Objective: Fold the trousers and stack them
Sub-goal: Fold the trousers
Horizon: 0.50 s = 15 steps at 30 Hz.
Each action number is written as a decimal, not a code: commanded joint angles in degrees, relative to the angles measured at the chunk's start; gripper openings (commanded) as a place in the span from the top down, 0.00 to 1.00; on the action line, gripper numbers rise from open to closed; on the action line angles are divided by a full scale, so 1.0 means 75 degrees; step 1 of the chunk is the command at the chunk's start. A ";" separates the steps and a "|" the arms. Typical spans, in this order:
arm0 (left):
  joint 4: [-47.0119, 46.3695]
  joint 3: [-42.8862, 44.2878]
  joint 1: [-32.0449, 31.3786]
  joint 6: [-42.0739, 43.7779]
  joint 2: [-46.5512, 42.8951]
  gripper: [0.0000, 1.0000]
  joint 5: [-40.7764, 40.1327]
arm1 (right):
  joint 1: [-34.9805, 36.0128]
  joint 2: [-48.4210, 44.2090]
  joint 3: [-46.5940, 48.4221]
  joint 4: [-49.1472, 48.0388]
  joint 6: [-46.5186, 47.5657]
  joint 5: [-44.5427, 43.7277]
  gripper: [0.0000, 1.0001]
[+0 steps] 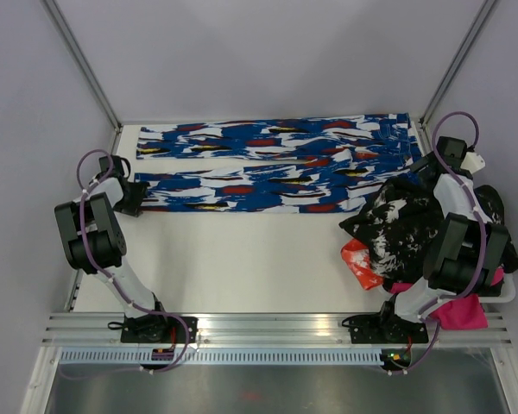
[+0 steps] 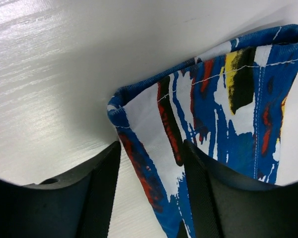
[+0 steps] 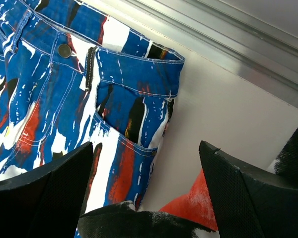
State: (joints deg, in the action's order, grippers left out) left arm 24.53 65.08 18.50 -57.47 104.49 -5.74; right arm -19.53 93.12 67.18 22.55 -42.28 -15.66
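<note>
The trousers (image 1: 268, 164) lie flat across the far part of the table, legs pointing left and waist at the right. My left gripper (image 1: 136, 197) is at the hem of the near leg. In the left wrist view it (image 2: 151, 148) is open, with the hem corner (image 2: 188, 109) lying between the fingers and bare table beside the left finger. My right gripper (image 1: 425, 170) hovers at the waist end. In the right wrist view it (image 3: 146, 148) is wide open above the waistband and pocket (image 3: 124, 99), holding nothing.
A pile of other clothes sits at the right: a black-and-white garment (image 1: 397, 220), a red one (image 1: 361, 263) and a pink one (image 1: 462, 310). It also shows under the right gripper (image 3: 139, 223). Metal frame posts (image 1: 82, 60) and a rail (image 3: 228, 44) border the table.
</note>
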 commanded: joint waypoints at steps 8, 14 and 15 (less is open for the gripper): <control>-0.0341 -0.0052 -0.0064 -0.0095 0.0459 0.71 0.0226 | -0.0150 0.0579 -0.0649 -0.0180 -0.0338 0.0752 0.06; -0.0424 0.0041 -0.0065 0.0046 0.0518 0.98 0.0191 | -0.0150 0.1715 0.0276 0.0098 -0.0538 0.0740 0.06; -0.0447 0.0065 -0.0053 0.0057 0.0506 0.98 0.0191 | -0.0150 0.1844 0.0405 0.0157 -0.0561 0.0752 0.06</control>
State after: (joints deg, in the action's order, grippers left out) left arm 21.54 65.14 18.46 -57.71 106.34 -4.38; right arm -19.90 102.45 68.55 17.12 -43.83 -10.90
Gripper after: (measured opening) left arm 0.033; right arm 0.940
